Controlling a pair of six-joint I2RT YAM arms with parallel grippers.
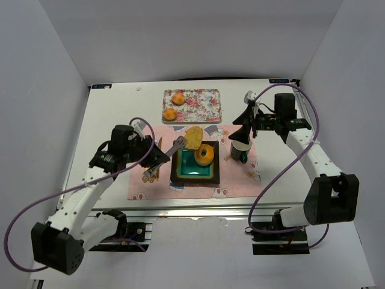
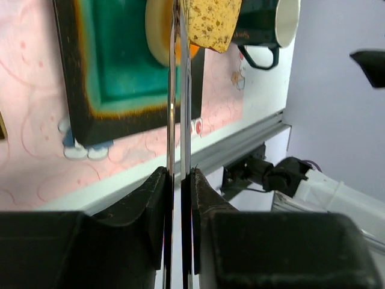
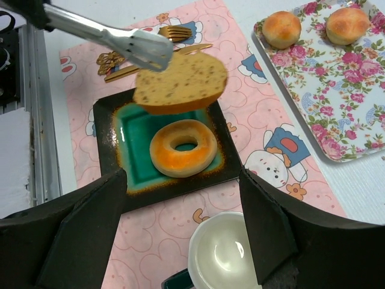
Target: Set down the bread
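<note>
While pale grey walls (image 1: 180,36) close it in on three sides, a white table (image 1: 114,114) carries a pink cartoon-printed placemat (image 1: 231,180). The left gripper (image 2: 179,180) is clenched on metal tongs (image 1: 176,146). Out ahead of its fingers, the tongs' far tips pinch the tan oval slice (image 3: 180,81), held in the air over one edge of a dark square plate (image 3: 111,138) with a teal well. Just below the slice, the orange-brown ring (image 3: 183,147) lies flat in that well. The right gripper (image 1: 240,133), jaws spread wide and holding nothing, hangs above a white-lined green mug (image 3: 219,259), with the plate just ahead of it. Beyond both grippers, a floral tray (image 1: 207,108) holds two round buns (image 1: 178,99). A gold fork (image 3: 174,33) lies on the placemat on the left gripper's side of the plate.
</note>
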